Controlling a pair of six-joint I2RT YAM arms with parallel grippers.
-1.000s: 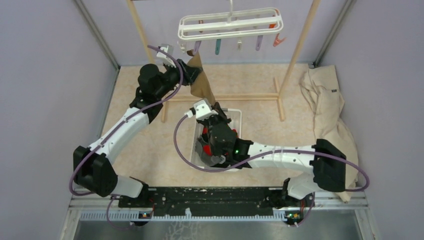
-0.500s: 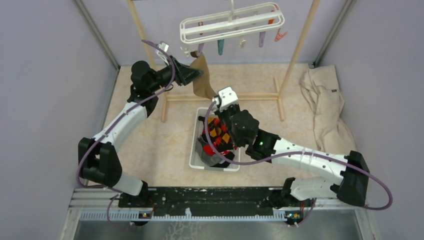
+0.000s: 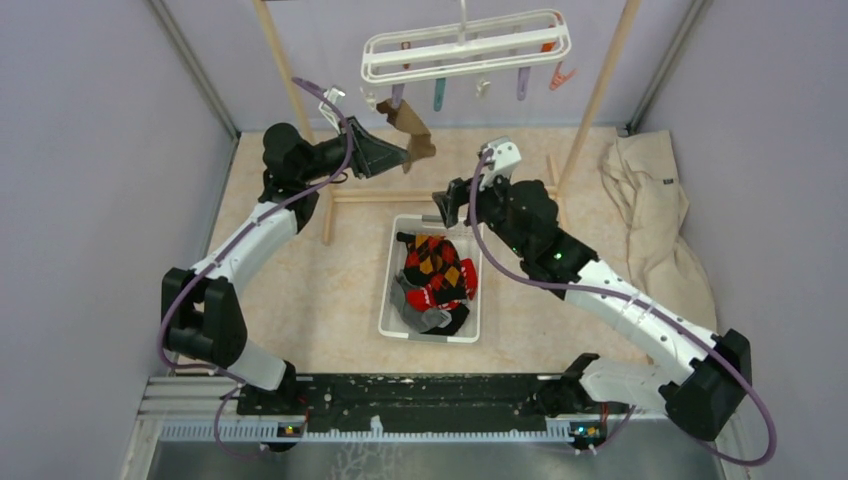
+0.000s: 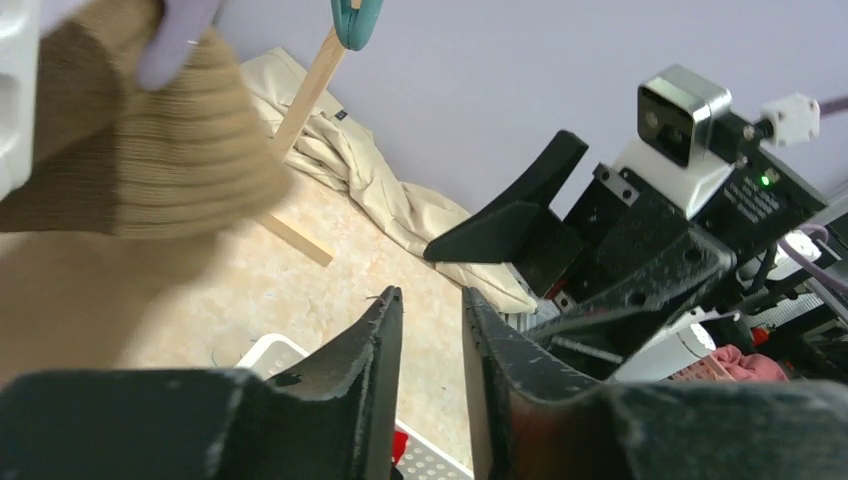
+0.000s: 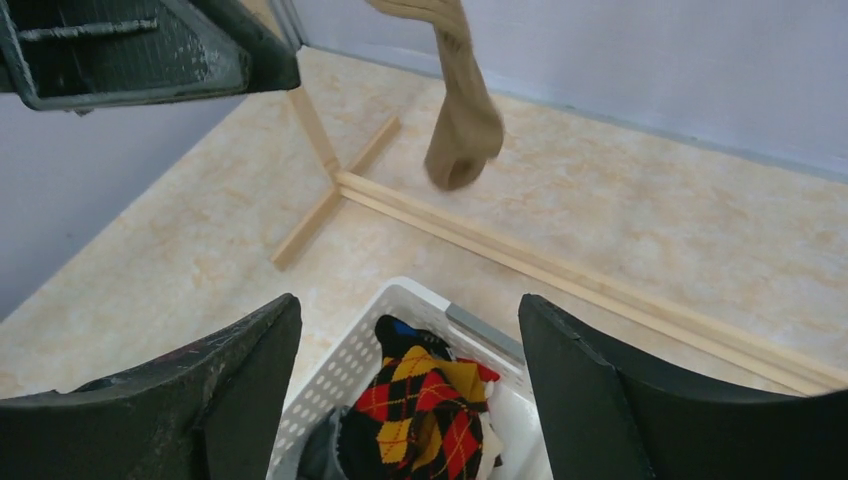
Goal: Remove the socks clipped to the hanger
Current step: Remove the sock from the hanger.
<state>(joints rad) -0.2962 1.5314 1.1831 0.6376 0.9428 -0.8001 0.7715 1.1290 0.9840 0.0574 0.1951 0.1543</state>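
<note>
The wooden rack's [image 3: 455,194] crossbar lies between the right claw [image 3: 447,207] and the tan sock [image 3: 412,130], which hangs from a lilac clip on the hanger [image 3: 465,45]. The left claw [image 3: 400,153], nearly clenched and empty, sits just beside that sock. Below the released right claw, the white basket [image 3: 392,296] holds argyle, red and grey socks [image 3: 436,280].

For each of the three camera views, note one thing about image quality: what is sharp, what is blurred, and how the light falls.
Top external view: even, soft light, sharp throughout, faint shadows under the white basket. Left wrist view: the brown sock fills the near corner, soft and out of focus, while the right arm behind is crisp. Right wrist view: the fingers are dark and slightly soft; the argyle sock is sharp.
</note>
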